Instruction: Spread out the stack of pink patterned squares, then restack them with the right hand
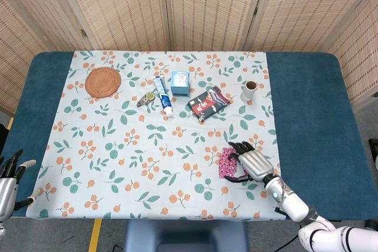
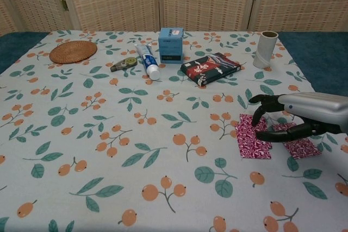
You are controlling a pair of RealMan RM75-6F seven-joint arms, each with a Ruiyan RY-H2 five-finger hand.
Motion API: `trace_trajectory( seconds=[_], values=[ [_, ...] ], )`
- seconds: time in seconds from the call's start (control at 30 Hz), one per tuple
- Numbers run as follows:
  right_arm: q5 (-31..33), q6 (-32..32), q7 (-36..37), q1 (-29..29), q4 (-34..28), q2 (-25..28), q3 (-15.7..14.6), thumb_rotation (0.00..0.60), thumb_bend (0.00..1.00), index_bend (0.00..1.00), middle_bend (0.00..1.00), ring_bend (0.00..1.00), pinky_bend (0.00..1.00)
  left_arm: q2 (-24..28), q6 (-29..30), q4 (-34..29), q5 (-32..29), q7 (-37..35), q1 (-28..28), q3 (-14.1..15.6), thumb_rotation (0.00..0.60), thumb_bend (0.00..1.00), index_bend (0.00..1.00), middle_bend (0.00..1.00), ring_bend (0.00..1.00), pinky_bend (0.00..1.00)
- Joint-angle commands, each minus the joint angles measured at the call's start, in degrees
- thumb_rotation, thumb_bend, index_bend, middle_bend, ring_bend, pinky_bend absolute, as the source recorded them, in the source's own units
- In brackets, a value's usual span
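Under right hand [image 2: 283, 119] — pink squares [image 2: 253, 145]

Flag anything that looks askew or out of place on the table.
Only the pink patterned squares under the right hand: they lie fanned and offset, one square lying apart to the right, not a neat stack. That fits spreading them out. Nothing looks spilled or damaged.

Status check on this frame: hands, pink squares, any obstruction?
Right hand over pink squares, fingers spread, touching them. Squares partly fanned. Left hand open, idle at table edge. Nothing blocking.
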Motion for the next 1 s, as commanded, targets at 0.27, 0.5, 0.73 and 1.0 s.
trace_trajectory(
  seconds=[0.27, 0.5, 0.73, 1.0],
  values=[
    [-4.35, 1.33, 0.52, -1.54, -1.82, 1.02, -3.67, 0.112, 0.26, 0.28, 0.06, 0.0, 0.0, 0.0, 0.23, -0.07, 0.24, 0.01, 0.08, 0.04, 0.6, 0.28, 0.27, 0.07, 0.15, 0.0],
    [-3.71, 0.81, -0.55, -1.25, -1.09, 0.32, -3.48, 0.112, 0.26, 0.29, 0.06, 0.0, 0.0, -0.08, 0.28, 0.1, 0.22, -0.1, 0.21, 0.13, 0.6, 0.28, 0.27, 0.07, 0.15, 0.0],
    [-1.21, 0.36, -1.69, -0.71, 0.47, -0.51, -2.02, 0.111, 0.26, 0.29, 0.06, 0.0, 0.0, -0.17, 0.19, 0.44, 0.01, -0.32, 0.3, 0.13, 0.6, 0.28, 0.27, 0.07, 0.15, 0.0],
    [1.82, -0.61, -2.22, 0.38, 2.8, -1.54, -0.07, 0.111, 0.26, 0.29, 0.06, 0.0, 0.0, -0.41, -0.02, 0.79, -0.15, -0.43, 0.26, 0.09, 0.6, 0.28, 0.27, 0.07, 0.15, 0.0]
  ],
)
